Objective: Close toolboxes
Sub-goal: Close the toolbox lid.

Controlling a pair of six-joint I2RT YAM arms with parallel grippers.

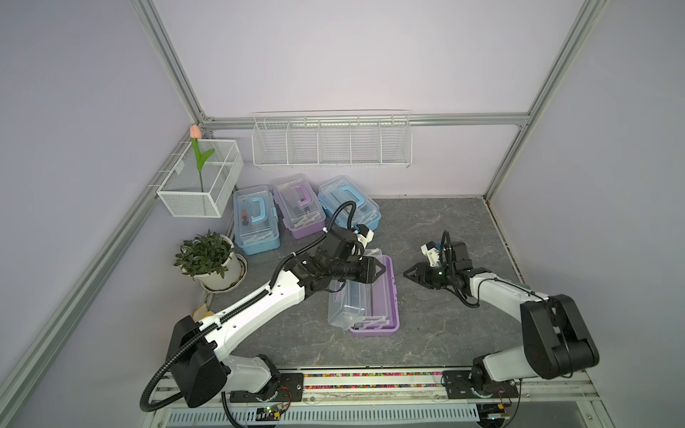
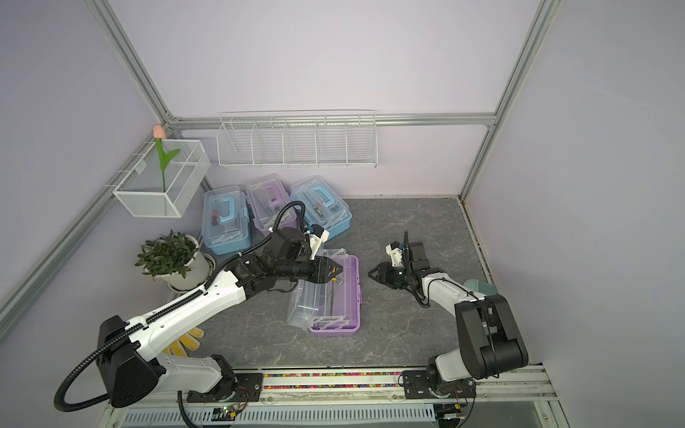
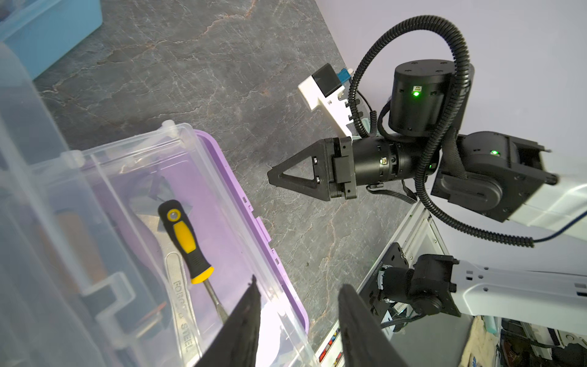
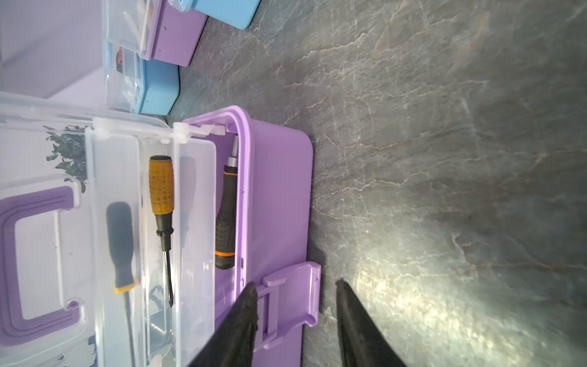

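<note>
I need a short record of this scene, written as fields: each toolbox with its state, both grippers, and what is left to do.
open box: purple toolbox, table centre; clear lid swung back, trays spread, screwdrivers inside
closed boxes: light-blue toolbox near the plant, second purple toolbox, second light-blue toolbox; row by back wall, lids down
left gripper: open, over the open box's trays
right gripper: open, empty, facing the purple latch
left to do: close the central box
</note>
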